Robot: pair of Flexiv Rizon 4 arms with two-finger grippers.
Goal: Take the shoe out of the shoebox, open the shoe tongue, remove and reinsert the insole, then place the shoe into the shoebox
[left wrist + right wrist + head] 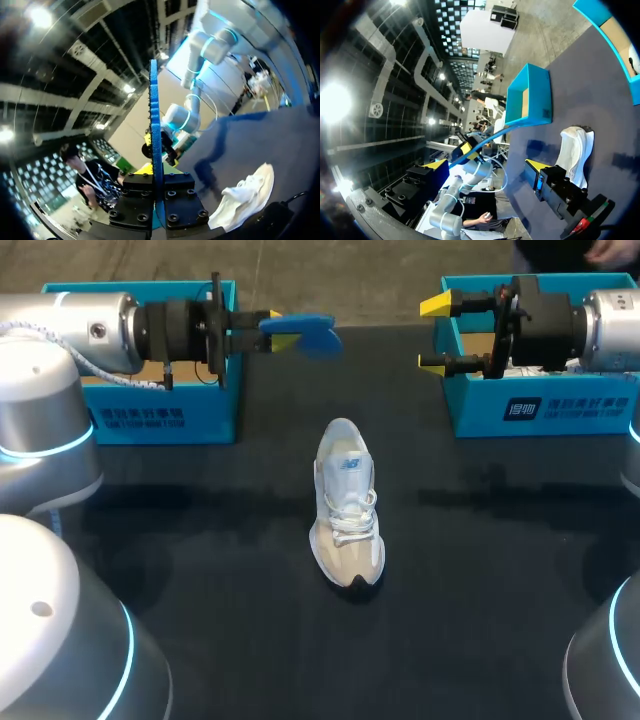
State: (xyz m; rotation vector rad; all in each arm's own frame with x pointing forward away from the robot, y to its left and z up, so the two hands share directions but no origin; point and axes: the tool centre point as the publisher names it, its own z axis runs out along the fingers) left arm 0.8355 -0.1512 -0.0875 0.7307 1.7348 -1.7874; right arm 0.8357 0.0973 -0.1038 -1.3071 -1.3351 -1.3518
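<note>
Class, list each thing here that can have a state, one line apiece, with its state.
Left box: open on top.
Right box: open on top.
Shoe: outside both boxes, upright on the table.
Insole: out of the shoe, held in the air.
Left gripper: shut on the insole.
Right gripper: open, holding nothing.

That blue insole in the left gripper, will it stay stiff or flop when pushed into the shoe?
Likely flexible: the insole looks thin edge-on and bows in the right wrist view. Probably light: the left gripper holds it out by one side edge. It may buckle entering the shoe.
</note>
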